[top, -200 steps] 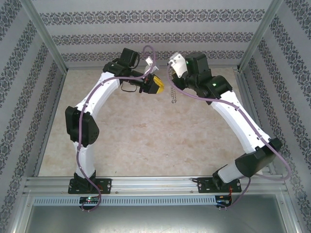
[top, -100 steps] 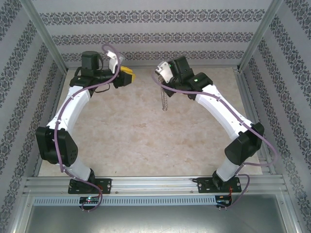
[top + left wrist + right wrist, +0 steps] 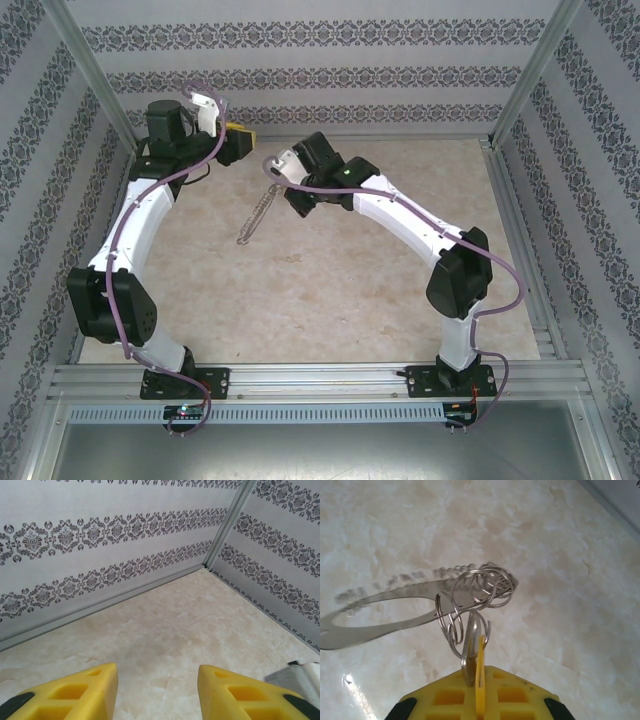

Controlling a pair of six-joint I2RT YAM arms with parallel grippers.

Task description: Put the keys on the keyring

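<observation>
Two grippers, right gripper point(image 3: 478, 682) pinched shut on keyring point(image 3: 395, 626) loops at lower centre, left gripper point(image 3: 158, 690) parted, holding nothing, open table point(image 3: 165, 625) ahead, wall corner point(image 3: 206, 564) upper right.

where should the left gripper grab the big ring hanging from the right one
Take the ring on its bare far end, away from the small rings bunched by the keys pinched in the right gripper. It hangs slanting toward the left side, so the open left gripper should come from there, fingers across the flat metal band. It looks blurred, probably swinging.
</observation>
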